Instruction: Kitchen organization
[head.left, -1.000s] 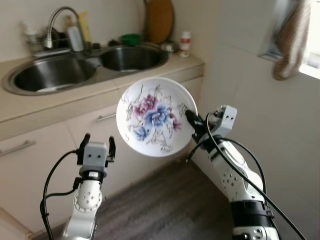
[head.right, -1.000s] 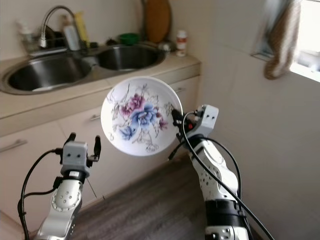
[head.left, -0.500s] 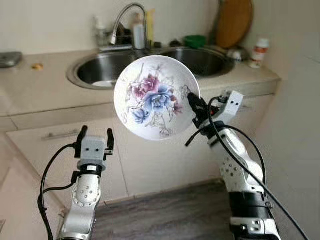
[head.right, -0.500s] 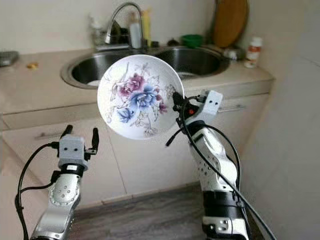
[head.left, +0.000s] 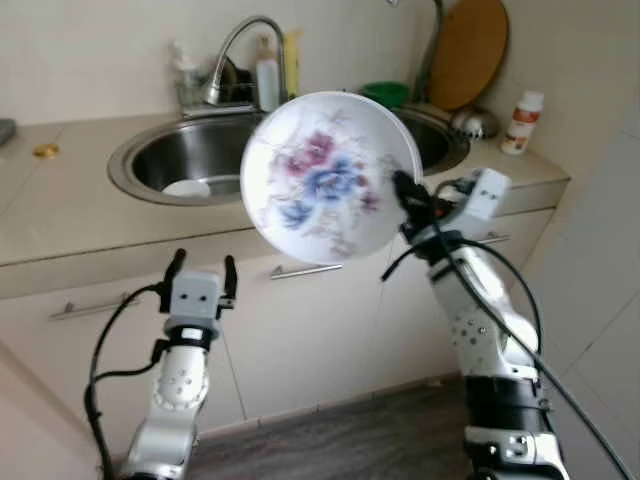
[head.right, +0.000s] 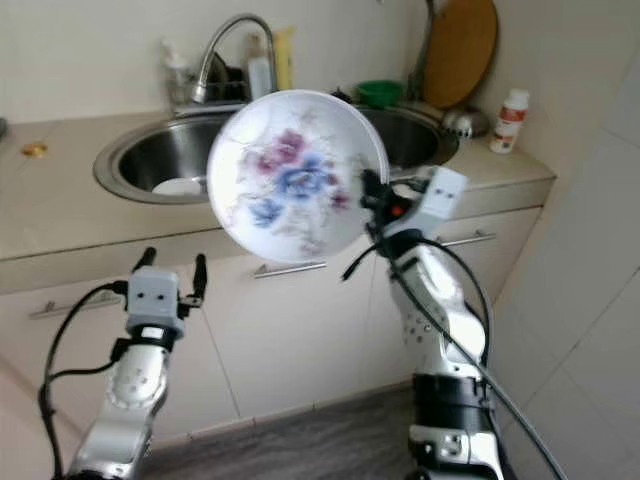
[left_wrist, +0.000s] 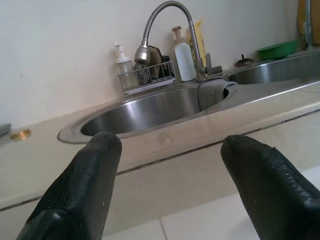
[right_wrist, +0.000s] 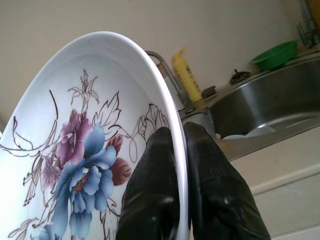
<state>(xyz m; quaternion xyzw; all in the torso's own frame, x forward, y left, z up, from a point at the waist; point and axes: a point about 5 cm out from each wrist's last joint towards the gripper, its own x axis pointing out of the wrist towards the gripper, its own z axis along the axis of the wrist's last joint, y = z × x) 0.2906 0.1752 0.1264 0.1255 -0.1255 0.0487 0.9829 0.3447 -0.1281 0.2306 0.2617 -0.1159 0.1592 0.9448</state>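
A white plate with blue and purple flowers (head.left: 325, 180) stands on edge in the air in front of the counter. My right gripper (head.left: 403, 192) is shut on its right rim; in the right wrist view both fingers (right_wrist: 165, 200) pinch the rim of the plate (right_wrist: 85, 165). My left gripper (head.left: 201, 272) is open and holds nothing, low before the cabinet drawers. Past its fingertips (left_wrist: 90, 170) the left wrist view looks at the double steel sink (left_wrist: 165, 107) and the tap (left_wrist: 165, 20).
The double sink (head.left: 180, 165) sits in a beige counter (head.left: 60, 210), with a white dish (head.left: 186, 187) in its left basin. Bottles and a rack stand behind the tap (head.left: 240, 45). A green bowl (head.left: 385, 92), a wooden board (head.left: 470, 50) and a small bottle (head.left: 523, 120) are at the right. Cabinet drawers (head.left: 300, 320) below.
The camera has shifted, so the sink sits more centred. My right gripper has lifted the plate higher, well above the counter top. The left gripper stays open and low.
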